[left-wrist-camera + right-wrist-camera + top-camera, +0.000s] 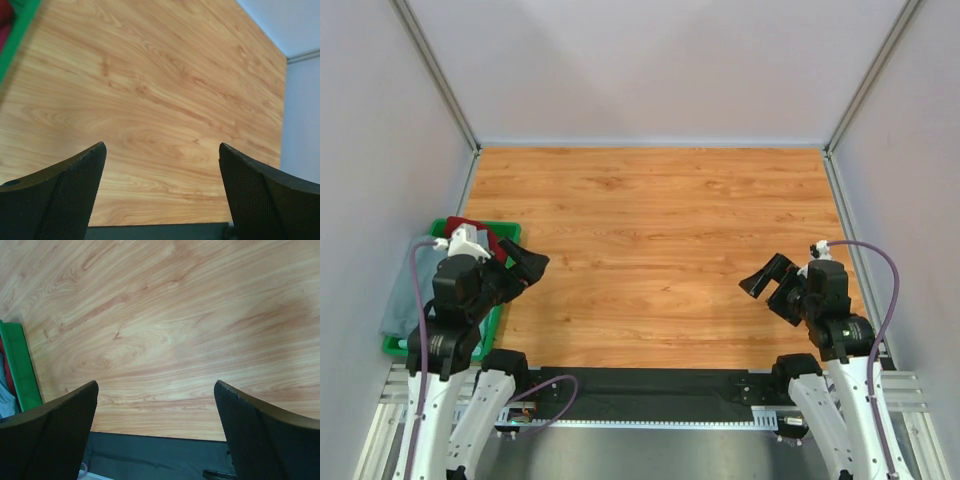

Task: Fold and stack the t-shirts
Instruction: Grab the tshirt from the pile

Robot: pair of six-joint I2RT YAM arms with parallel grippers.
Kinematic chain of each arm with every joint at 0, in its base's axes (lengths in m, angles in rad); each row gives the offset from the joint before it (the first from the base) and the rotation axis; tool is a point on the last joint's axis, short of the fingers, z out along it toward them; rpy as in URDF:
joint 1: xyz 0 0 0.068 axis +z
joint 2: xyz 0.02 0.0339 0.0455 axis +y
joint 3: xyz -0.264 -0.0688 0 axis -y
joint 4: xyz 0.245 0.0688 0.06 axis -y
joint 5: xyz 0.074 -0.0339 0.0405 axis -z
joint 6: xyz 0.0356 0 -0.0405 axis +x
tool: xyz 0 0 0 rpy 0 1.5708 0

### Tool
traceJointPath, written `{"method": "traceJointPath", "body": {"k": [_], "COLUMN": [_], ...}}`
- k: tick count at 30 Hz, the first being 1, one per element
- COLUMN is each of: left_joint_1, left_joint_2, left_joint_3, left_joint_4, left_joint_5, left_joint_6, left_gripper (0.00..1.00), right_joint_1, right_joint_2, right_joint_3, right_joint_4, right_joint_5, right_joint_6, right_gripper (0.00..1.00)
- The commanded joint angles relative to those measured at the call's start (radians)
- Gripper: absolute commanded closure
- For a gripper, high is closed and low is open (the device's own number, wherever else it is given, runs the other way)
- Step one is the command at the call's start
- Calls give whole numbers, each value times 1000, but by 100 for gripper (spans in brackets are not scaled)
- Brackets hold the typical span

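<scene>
Tees point(406, 288) in bin point(394, 347), 8 o'clock of desk point(660, 220). Left gripper point(527, 265) beside bin, jaws apart. Right gripper point(769, 279) at 4 o'clock, jaws apart.

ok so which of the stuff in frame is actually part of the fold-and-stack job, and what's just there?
Job:
- slate grey-blue t-shirt, draped over the bin's left edge
- dark red t-shirt, in the bin
- left hand and right hand, both open and empty

Just there:
- green plastic bin
- wooden table
</scene>
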Motion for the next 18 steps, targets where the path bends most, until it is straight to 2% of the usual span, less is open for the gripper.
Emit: {"method": "traceJointPath", "body": {"k": [1, 2, 3, 4, 5, 7, 8, 11, 14, 18], "left_joint_1": [-3, -3, -2, 1, 9, 76, 90, 165, 199, 233], "left_joint_2": [-6, 22, 107, 163, 218, 374, 416, 563, 723, 936], "left_joint_3": [134, 159, 189, 255, 283, 338, 348, 381, 421, 486], "left_joint_4": [-92, -116, -157, -264, -303, -342, -340, -302, -245, -184], "left_joint_5": [-164, -194, -316, -378, -424, -455, -464, -480, -543, -641], "left_joint_6": [139, 168, 161, 152, 153, 185, 185, 181, 242, 365], "left_gripper": [0, 0, 0, 0, 2, 13, 24, 40, 46, 45], "right_joint_1": [-4, -3, -3, -3, -3, -4, -3, 29, 101, 164], "right_joint_2": [40, 72, 87, 104, 115, 118, 116, 141, 161, 168], "right_joint_3": [119, 144, 170, 182, 188, 170, 162, 153, 178, 213], "right_joint_4": [-41, -44, -42, -56, -65, -21, -7, 5, 7, -2], "right_joint_5": [20, -3, -67, -75, -63, -98, -124, -170, -164, -124], "right_joint_6": [-93, -118, -130, -119, -90, -72, -64, -32, -81, -135], "right_gripper": [0, 0, 0, 0, 0, 0, 9, 16, 15, 13]}}
